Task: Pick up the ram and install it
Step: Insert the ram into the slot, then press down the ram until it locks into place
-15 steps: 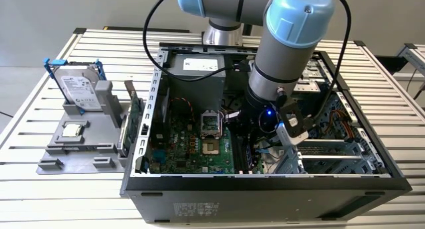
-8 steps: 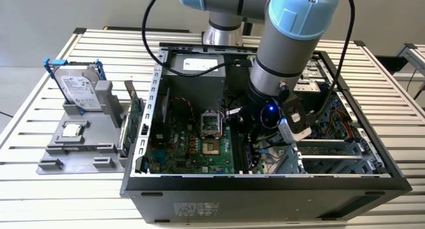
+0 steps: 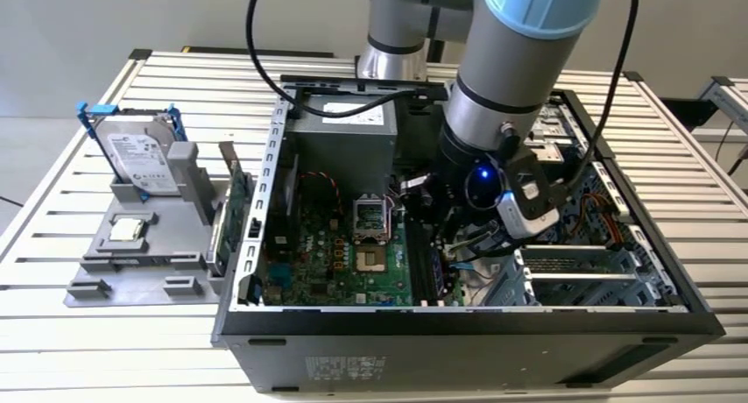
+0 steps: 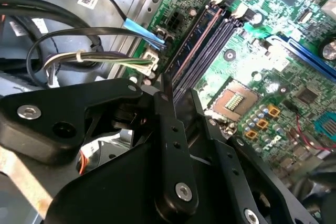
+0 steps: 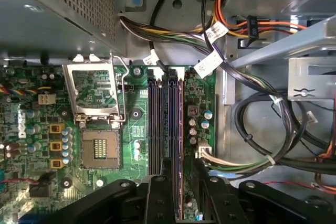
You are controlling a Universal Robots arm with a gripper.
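Black and close against the lens in both wrist views, the tool [image 5: 178, 182] [image 4: 181, 100] hangs low inside the open computer case [image 3: 468, 333], right over the memory slots of the green motherboard [image 5: 131, 129]. The ram [image 5: 177, 129] [image 4: 197, 43] stands on edge in line with those slots, a long thin strip running away from the tool, with its near end set within the tool. Whether the tool is pinching the strip or standing slack around it I cannot tell. An empty processor socket [image 5: 100, 148] with its metal frame lies beside the slots, and bundled cables [image 5: 252, 145] loop on the slots' other side.

In the exterior view the case lies on a slatted counter [image 3: 70, 350], the arm reaching down into its middle. At the exterior view's left, a grey holder [image 3: 129, 263] carries a silver hard drive in a blue frame [image 3: 138, 158], and a large green card [image 3: 237, 206] stands upright just beside the case wall.
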